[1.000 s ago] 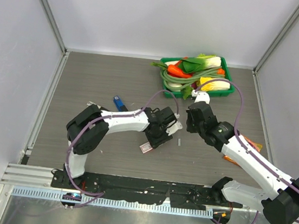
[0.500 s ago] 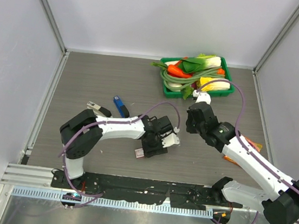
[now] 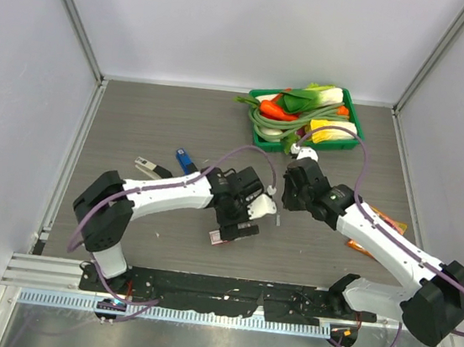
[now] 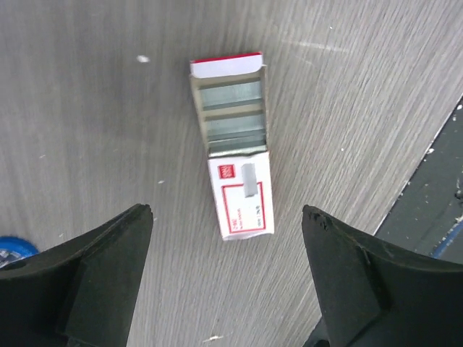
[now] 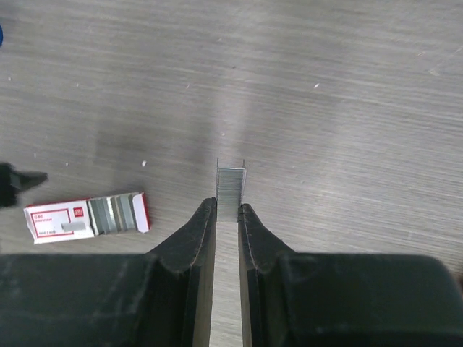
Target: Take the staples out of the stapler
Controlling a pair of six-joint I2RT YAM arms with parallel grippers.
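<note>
Pinching the staples (image 5: 231,184) squarely by their long sides seems the way to carry them without snapping them; the right gripper (image 5: 227,211) has its fingers nearly closed on the strip's near end. I count one loose strip and one staple box (image 4: 231,144), which lies beneath the empty, wide-spread fingers of the left gripper (image 4: 226,213).

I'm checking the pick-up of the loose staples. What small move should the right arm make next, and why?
Probably keep the right gripper's hold on the staples and carry them left and down to the staple box. The strip's near end sits between the nearly closed fingertips, already clamped and lifted. The left gripper hangs open over the staple box, clear of the strip.
</note>
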